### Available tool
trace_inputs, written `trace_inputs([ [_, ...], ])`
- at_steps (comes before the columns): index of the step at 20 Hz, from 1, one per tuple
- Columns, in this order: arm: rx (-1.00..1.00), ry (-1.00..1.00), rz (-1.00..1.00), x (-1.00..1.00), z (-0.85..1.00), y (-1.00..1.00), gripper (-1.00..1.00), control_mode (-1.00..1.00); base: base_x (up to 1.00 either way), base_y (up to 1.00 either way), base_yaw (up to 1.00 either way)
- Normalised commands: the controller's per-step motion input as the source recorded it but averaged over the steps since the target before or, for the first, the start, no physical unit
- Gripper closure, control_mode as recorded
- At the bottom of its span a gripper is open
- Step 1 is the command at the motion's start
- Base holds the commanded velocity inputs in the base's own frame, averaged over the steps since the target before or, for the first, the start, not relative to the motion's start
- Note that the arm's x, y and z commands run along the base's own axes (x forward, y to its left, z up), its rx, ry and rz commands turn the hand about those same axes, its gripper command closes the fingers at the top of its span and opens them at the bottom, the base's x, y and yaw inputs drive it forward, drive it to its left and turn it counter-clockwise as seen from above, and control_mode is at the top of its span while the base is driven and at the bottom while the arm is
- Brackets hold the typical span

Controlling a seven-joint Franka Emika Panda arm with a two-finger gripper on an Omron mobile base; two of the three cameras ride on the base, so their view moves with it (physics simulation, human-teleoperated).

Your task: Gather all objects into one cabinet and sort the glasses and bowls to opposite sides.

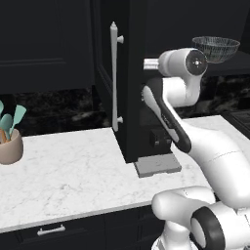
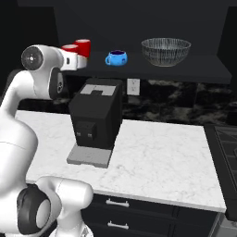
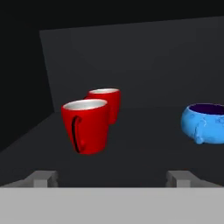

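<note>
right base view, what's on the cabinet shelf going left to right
red cups → blue mug → clear glass bowl

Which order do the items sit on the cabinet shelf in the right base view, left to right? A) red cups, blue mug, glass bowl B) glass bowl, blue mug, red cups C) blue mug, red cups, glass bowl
A: the two red cups stand at the left end, the blue mug in the middle, the clear glass bowl to its right.
</note>
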Motion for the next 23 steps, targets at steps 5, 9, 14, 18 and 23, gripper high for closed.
trace_inputs([
  [5, 0.0, 0.18, -0.06, -0.82, 0.18, -0.39, -1.0, -1.0, 0.0, 0.0, 0.0],
  [9, -0.01, 0.16, -0.03, -0.98, 0.14, -0.15, -1.0, -1.0, 0.0, 0.0, 0.0],
  [14, -0.01, 0.09, 0.0, -1.0, 0.02, 0.0, -1.0, -1.0, 0.0, 0.0, 0.0],
  [18, 0.0, 0.07, 0.0, -1.0, 0.0, 0.0, -1.0, -1.0, 0.0, 0.0, 0.0],
  [23, 0.0, 0.02, 0.0, -1.0, -0.06, -0.29, -1.0, -1.0, 0.0, 0.0, 0.0],
])
